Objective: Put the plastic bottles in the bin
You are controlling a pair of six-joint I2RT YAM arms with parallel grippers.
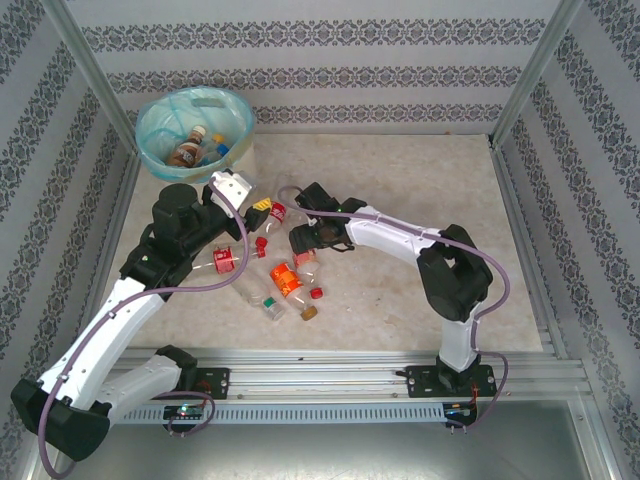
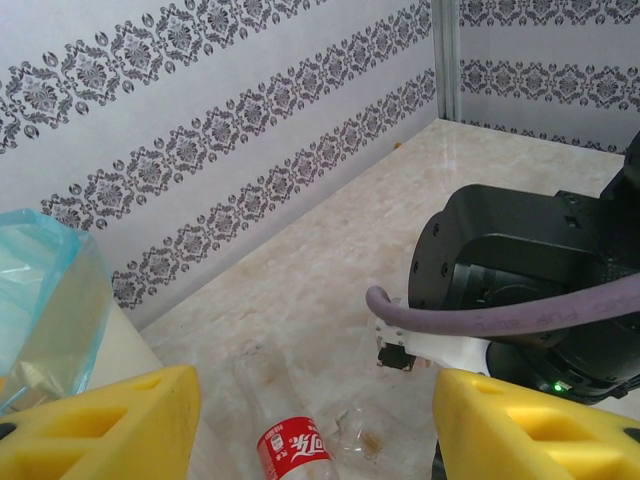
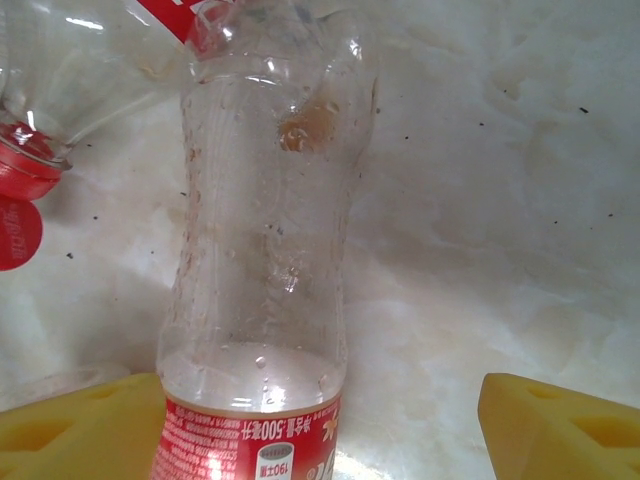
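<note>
Plainly, left end effector (image 2: 316, 420) open above red-label bottle (image 2: 293, 452), right end effector (image 3: 315, 405) open astride clear bottle (image 3: 262, 250)

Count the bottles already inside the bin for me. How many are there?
3 that I can see: a brown-label bottle in the middle of the bin, and a yellow-cap bottle and a blue-cap bottle just to its right. More may be hidden underneath them.

Pale walls (image 1: 320, 55) papered with grey damask bands close in the table on three sides. The tabletop (image 1: 420, 190) is cream, marble-patterned and flecked with dark specks. Aluminium posts (image 1: 536, 70) rise at the far corners. A metal rail (image 1: 330, 365) runs along the near edge. The light is even.
</note>
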